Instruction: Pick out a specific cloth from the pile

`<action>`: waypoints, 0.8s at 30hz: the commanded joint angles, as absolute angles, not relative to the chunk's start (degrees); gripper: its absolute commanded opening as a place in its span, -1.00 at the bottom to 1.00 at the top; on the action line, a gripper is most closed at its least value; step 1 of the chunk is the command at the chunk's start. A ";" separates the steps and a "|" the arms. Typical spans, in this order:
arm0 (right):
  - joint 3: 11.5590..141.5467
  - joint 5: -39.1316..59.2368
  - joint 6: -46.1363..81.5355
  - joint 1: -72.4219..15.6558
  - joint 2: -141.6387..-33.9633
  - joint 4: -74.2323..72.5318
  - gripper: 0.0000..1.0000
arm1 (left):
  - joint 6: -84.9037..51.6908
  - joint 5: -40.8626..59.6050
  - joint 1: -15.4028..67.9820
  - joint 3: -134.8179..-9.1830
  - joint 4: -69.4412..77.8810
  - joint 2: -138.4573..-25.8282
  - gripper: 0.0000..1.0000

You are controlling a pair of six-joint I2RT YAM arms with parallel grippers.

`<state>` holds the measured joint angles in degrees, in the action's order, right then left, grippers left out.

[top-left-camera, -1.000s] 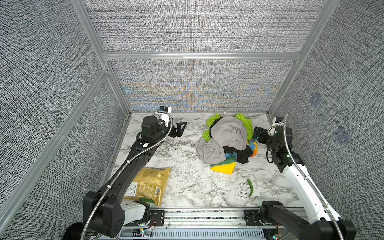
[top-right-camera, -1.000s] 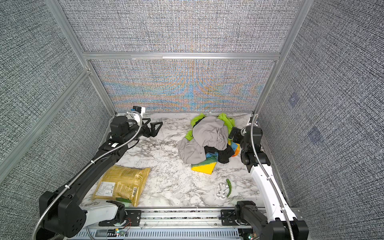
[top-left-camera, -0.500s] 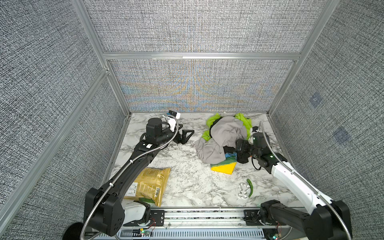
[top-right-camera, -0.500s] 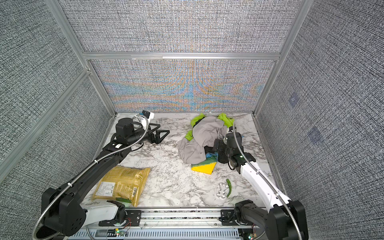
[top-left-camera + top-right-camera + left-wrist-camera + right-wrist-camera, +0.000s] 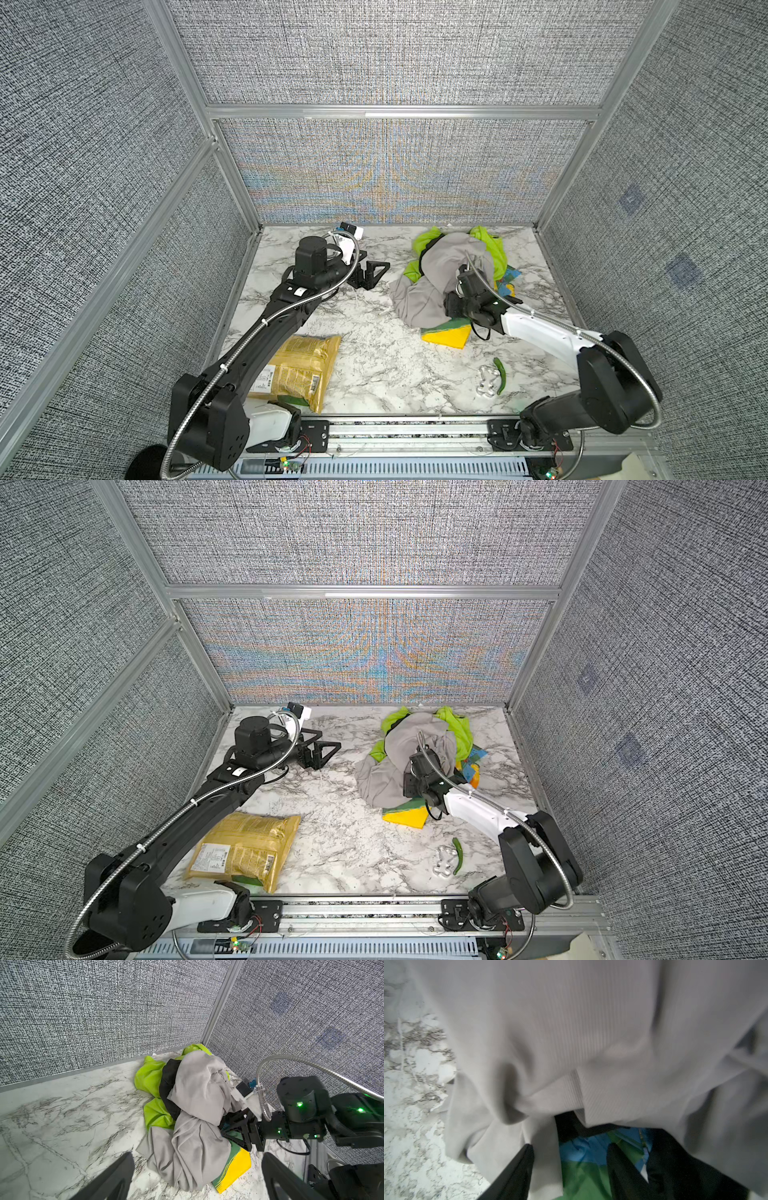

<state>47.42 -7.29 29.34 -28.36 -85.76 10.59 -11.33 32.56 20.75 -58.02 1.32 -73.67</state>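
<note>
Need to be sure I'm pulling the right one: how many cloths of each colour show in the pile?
Grey cloth: 1
Lime-green cloth: 1
Black cloth: 1
Patterned blue-green-yellow cloth: 1
Total: 4

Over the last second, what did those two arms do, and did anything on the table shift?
The right gripper swung from the wall side of the pile to its front and pushed in under the grey cloth; whether it grips anything is unclear. The left gripper edged toward the pile, jaws open. The snack bag stayed put, and the pile looks unchanged.
</note>
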 commanded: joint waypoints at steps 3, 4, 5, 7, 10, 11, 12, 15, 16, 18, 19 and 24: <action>48.86 -4.64 31.49 -29.50 -89.73 7.05 0.05 | -10.63 31.73 20.87 -58.37 2.09 -72.82 0.97; 49.27 -4.37 31.44 -29.76 -90.29 7.03 0.02 | -10.72 31.81 20.88 -58.36 2.08 -72.72 0.97; 49.77 -4.45 31.31 -30.07 -90.90 7.11 -0.04 | -10.80 31.90 20.83 -58.44 2.02 -72.71 0.97; 50.57 -5.68 31.42 -30.64 -91.33 7.77 -0.21 | -10.82 31.99 20.87 -58.54 1.93 -72.90 0.97; 51.72 -9.74 31.95 -30.76 -90.01 9.74 -0.54 | -10.81 31.82 20.84 -58.54 1.88 -73.04 0.97; 53.48 -11.94 31.94 -30.76 -89.31 11.42 -0.63 | -10.81 31.75 20.90 -58.54 1.87 -73.03 0.97; 54.68 -14.06 31.56 -30.63 -88.61 13.08 -0.69 | -10.77 31.64 20.91 -58.54 1.93 -72.98 0.97; 58.05 -17.62 29.53 -29.62 -86.52 16.47 -0.76 | -10.72 31.56 20.87 -58.45 1.94 -73.11 0.97; 59.13 -18.06 28.94 -29.09 -85.96 17.20 -0.77 | -10.72 31.56 20.90 -58.37 1.95 -73.19 0.97; 61.78 -18.83 27.51 -27.38 -84.77 18.41 -0.77 | -10.72 31.55 20.88 -58.45 1.89 -73.38 0.97; 63.08 -18.95 26.85 -26.54 -84.44 18.82 -0.77 | -10.72 31.48 20.87 -58.45 1.80 -73.45 0.97; 70.99 -18.03 23.96 -19.78 -85.04 19.68 -0.78 | -10.63 31.04 20.86 -58.36 1.81 -73.36 0.97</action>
